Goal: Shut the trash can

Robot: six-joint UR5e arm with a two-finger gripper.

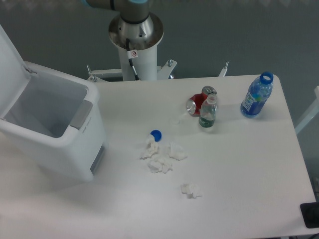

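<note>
Currently nothing has started on the close: the trash can (52, 130) sits at the left end of the desk (239, 169), open, with its lid (10, 67) swung up and back at the far-left edge of frame, hinged along the rear rim. Bin interior is exposed and looks empty as far as it shows; the grey latch strip (81, 114) on the front rim is uncovered. Only the arm's base column (135, 37) and a bit of the first joint at the top edge are in view, so the fingers are out of frame and I can't tell whether they're open or closed. Judged step: pre-approach, the arm has yet to come to the lid. Next move, as I read it, calls for bringing the tool in from behind or above the raised lid, contacting its back face near the free edge, and pushing forward and down along the hinge arc until it seats on the latch strip. No grasp looks needed, a push should do. Clutter is well apart from the bin: crumpled tissues (160, 157) and a blue cap (156, 134) mid-desk, red can (198, 103) with a small bottle (208, 113) touching or just beside it, blue bottle (257, 95) far right. None of it sits in the lid's path.
</note>
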